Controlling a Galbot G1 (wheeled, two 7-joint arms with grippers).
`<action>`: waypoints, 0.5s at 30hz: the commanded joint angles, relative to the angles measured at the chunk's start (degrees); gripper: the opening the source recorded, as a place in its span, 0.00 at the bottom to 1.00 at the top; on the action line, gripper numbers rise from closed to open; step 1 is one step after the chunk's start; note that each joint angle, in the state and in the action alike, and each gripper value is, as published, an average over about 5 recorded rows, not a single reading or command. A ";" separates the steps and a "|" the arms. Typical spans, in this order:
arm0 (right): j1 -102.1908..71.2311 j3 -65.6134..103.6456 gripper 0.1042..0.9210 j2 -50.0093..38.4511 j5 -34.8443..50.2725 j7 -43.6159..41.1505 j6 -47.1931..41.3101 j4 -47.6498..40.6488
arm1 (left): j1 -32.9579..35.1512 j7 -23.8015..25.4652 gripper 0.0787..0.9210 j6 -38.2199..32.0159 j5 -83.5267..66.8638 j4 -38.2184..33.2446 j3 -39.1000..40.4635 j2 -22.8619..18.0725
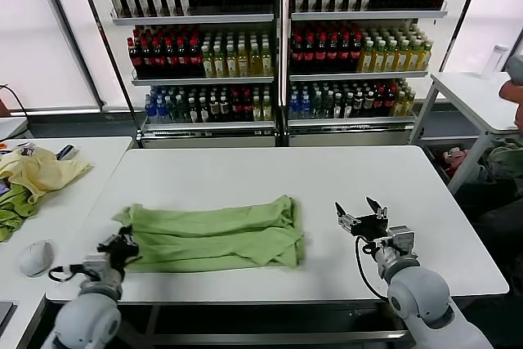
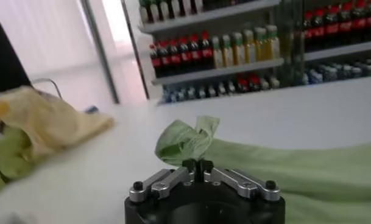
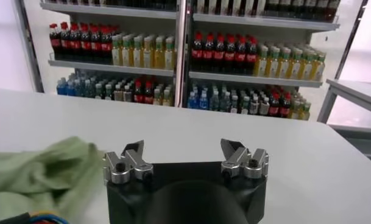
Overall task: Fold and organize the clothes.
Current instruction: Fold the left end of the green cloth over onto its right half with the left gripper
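On table (image 1: 270, 171) | shirt (image 1: 214, 236) long axis left-right | left gripper (image 1: 125, 243) pinching corner

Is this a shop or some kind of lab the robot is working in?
Probably a lab mocked up like a shop. Shelves of drink bottles line the back wall, yet the robot works at a plain white table folding a light green shirt, with spare clothes heaped on a side table.
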 commanded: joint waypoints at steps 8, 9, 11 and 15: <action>-0.57 0.52 0.88 -0.35 -0.27 -0.08 0.34 0.36 | -5.89 -0.22 0.04 4.14 -36.18 -18.26 0.71 -0.55; -0.54 0.50 0.88 -0.29 -0.36 -0.08 0.34 0.32 | -6.31 -0.29 0.04 4.08 -36.76 -18.31 2.60 -1.76; -0.46 0.41 0.88 -0.11 -0.56 -0.10 0.35 0.22 | -7.37 -0.61 0.04 3.98 -37.35 -17.69 6.22 -3.87; -0.39 0.23 0.88 0.16 -0.94 -0.19 0.41 -0.01 | -10.72 -1.61 0.04 3.93 -38.01 -14.50 13.45 -7.57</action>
